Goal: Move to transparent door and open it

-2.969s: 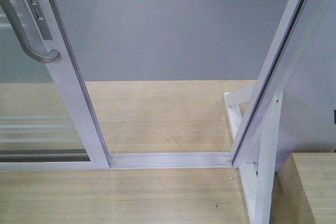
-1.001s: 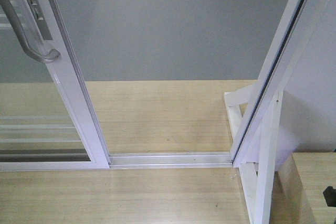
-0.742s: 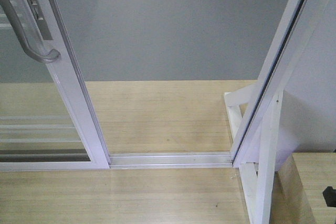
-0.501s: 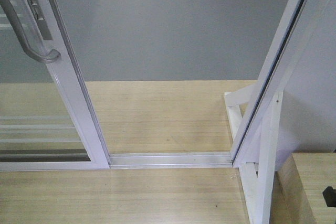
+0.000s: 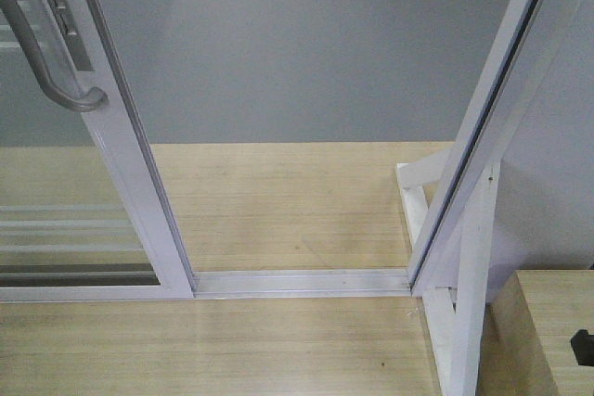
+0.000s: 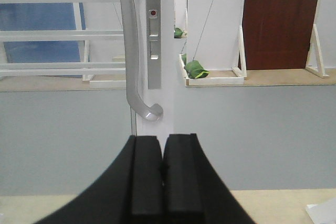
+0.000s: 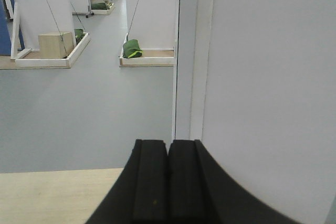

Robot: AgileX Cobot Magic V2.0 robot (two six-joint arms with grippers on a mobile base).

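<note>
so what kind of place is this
Probably an indoor test hall with mock-up room sets: a freestanding transparent door on a wooden platform, propped white partition walls, grey floor.

The transparent door was clear, faintly reflective glass in a smooth, white-painted frame. Its pull handle looked like brushed grey metal with a satin sheen, mounted beside a matt metal lock plate. The floor track was pale, smooth metal. The wooden platform showed light, matt grain. Both the left hand and the right hand had matt black, rubbery-looking pads.
</note>
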